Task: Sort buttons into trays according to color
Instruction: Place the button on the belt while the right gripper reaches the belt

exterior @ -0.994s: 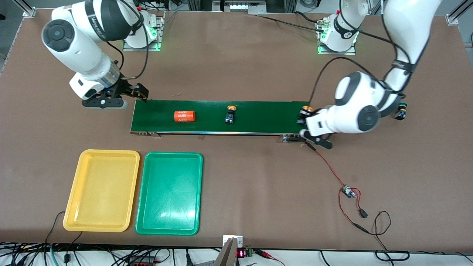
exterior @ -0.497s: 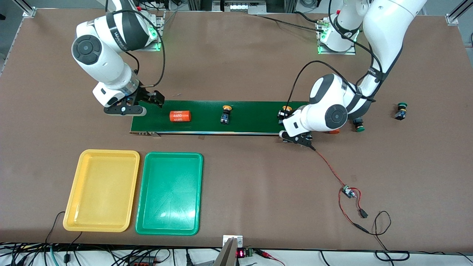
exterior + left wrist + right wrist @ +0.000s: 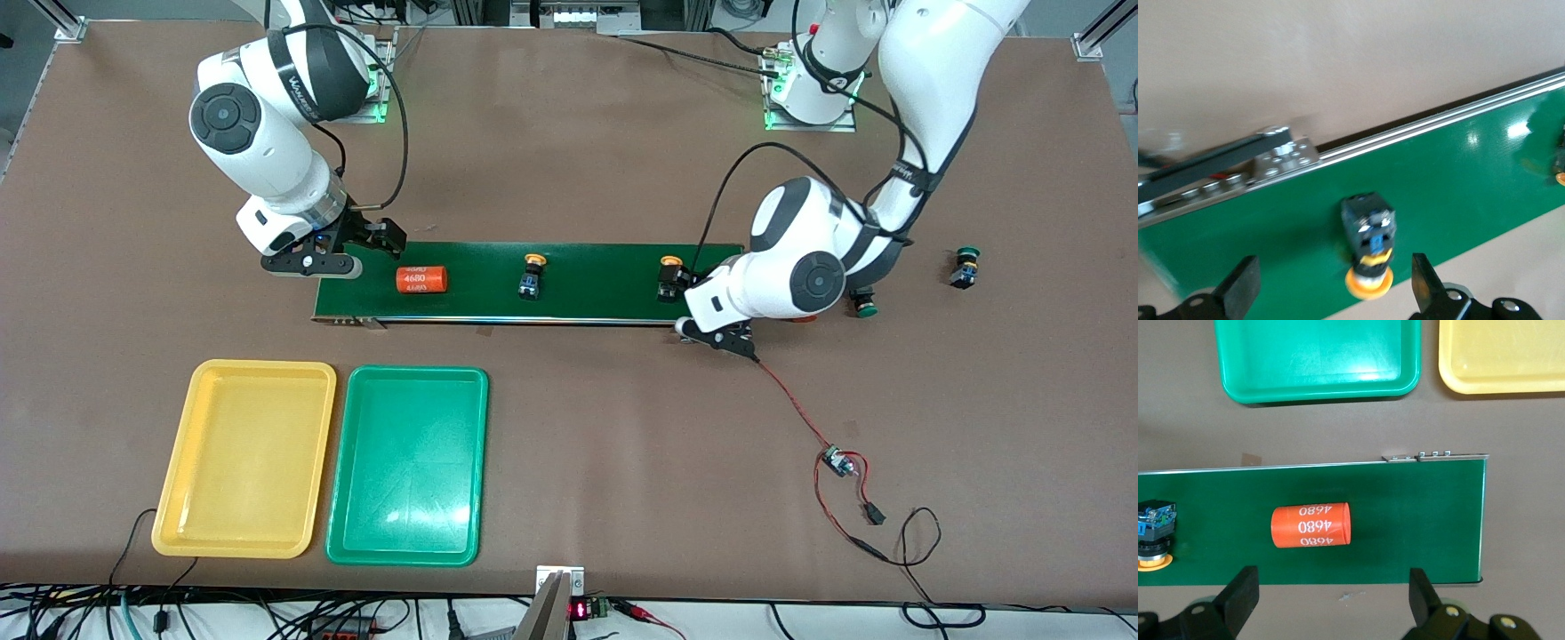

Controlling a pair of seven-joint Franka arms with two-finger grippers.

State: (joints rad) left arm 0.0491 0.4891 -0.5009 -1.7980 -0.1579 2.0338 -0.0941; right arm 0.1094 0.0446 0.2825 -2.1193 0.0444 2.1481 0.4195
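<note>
The left gripper (image 3: pixel 1331 293) hangs over the left arm's end of the conveyor belt (image 3: pixel 587 298), jaws spread wide and empty; a yellow-capped button (image 3: pixel 1368 243) stands on the belt between them, untouched. The right gripper (image 3: pixel 1328 603) hangs over the belt's other end, jaws wide, holding nothing, above the orange cylinder (image 3: pixel 1311 525). A second yellow button (image 3: pixel 531 276) stands mid-belt. Two green buttons (image 3: pixel 964 267) sit on the desk, and the yellow tray (image 3: pixel 182 498) and green tray (image 3: pixel 356 533) lie nearer the front camera.

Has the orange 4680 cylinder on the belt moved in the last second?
Yes. The orange cylinder has travelled along the conveyor belt toward the right arm's end, judged against the fixed green tray.
</note>
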